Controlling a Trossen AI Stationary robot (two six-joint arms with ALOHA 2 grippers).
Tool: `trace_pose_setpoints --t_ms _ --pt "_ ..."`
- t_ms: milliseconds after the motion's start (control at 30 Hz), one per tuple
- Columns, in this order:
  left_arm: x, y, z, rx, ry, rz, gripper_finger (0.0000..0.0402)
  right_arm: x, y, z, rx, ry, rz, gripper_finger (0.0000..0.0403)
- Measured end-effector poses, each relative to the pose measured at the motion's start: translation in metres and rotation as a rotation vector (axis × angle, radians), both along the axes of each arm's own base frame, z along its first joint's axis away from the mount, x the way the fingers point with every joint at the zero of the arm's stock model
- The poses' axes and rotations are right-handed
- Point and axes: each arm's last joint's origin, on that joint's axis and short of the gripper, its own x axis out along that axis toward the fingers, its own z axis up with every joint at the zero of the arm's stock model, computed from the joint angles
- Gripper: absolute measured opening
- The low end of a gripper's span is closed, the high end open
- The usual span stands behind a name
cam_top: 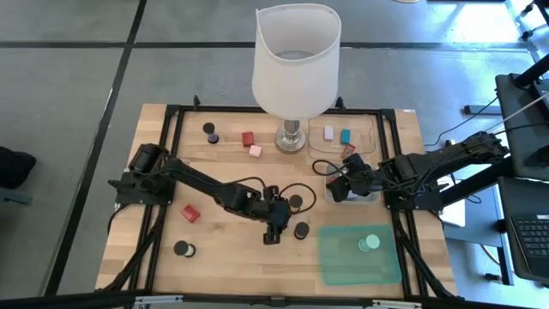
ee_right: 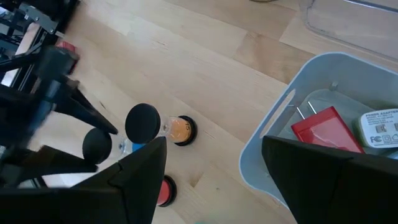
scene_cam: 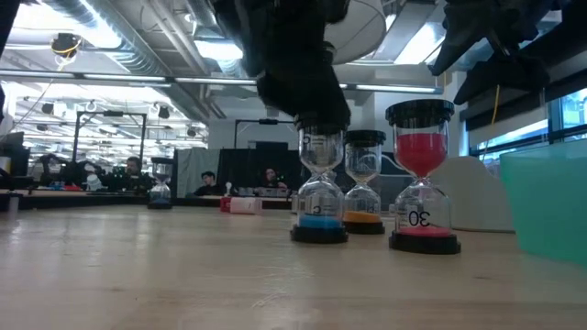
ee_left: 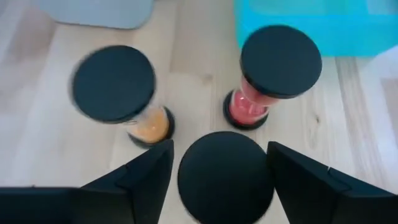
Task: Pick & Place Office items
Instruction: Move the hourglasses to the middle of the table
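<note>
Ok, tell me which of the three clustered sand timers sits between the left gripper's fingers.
The blue-sand timer. The left gripper straddles its black cap with a gap on each side; the orange-sand timer and the red-sand timer stand free beside it.

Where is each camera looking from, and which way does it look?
High: above, looking straight down at the table, both arms.
Low: table height, looking level across; blue sand timer under the left hand.
Left wrist: looks down past its own fingers at the timer.
Right wrist: looks past the right hand at the grey tray.
Low and left wrist share the red sand timer.
</note>
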Motion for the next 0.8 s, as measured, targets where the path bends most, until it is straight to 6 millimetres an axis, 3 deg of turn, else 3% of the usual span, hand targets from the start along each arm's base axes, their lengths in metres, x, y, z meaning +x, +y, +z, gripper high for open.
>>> trace_pose_setpoints --t_ms 200,367,600,800 --pt "-0.012 0.007 0.032 0.005 -0.058 0.028 0.0279 0.000 0.000 0.000 0.002 -0.005 0.000 0.0267" --pt "-0.039 0.015 0.063 -0.005 -0.050 0.149 0.0282 0.000 0.000 0.000 0.002 -0.006 0.000 0.0267" --pt "-0.089 0.015 0.080 -0.097 0.140 0.390 0.0280 0.001 0.000 0.000 0.002 -0.007 0.000 0.0267" --pt "-0.134 0.002 0.085 -0.179 0.360 0.566 0.0280 0.001 0.000 0.001 0.003 -0.010 0.000 0.0267"
